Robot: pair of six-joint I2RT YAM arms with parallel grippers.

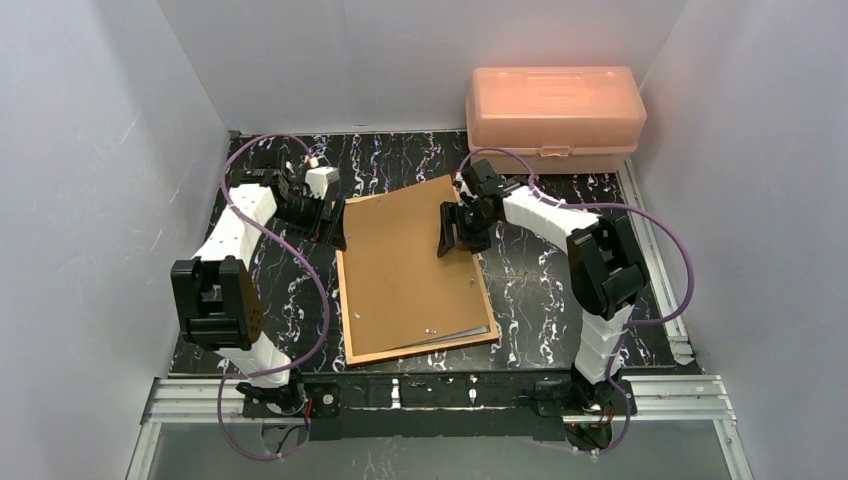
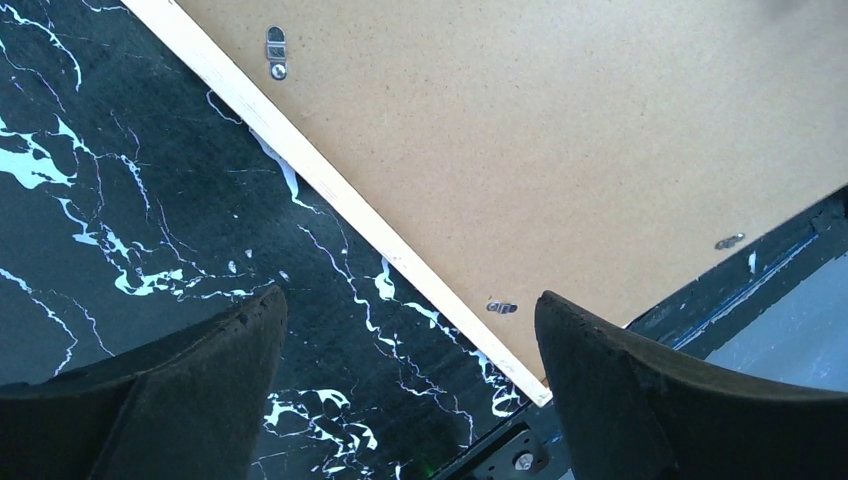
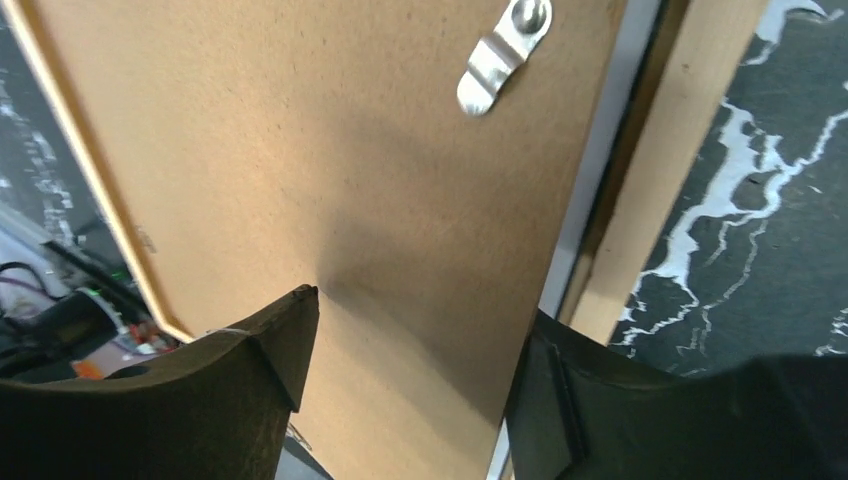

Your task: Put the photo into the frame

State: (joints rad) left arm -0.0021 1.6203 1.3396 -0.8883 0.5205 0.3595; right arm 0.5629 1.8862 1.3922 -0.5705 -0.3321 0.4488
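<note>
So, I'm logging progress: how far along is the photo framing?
Done: the backing board lies on the frame, slightly askew; the photo is hidden. In hand: nothing, the left hand and right hand hang open. Left: probably squaring the board and turning the clips.

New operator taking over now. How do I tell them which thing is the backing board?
On the black marbled table, on the near side of the pink plastic box, lies a large flat stack. The backing board is its top sheet: a broad, plain brown panel with small silver clips near its edges, unlike the thin orange-brown rails of the frame beside it.
</note>
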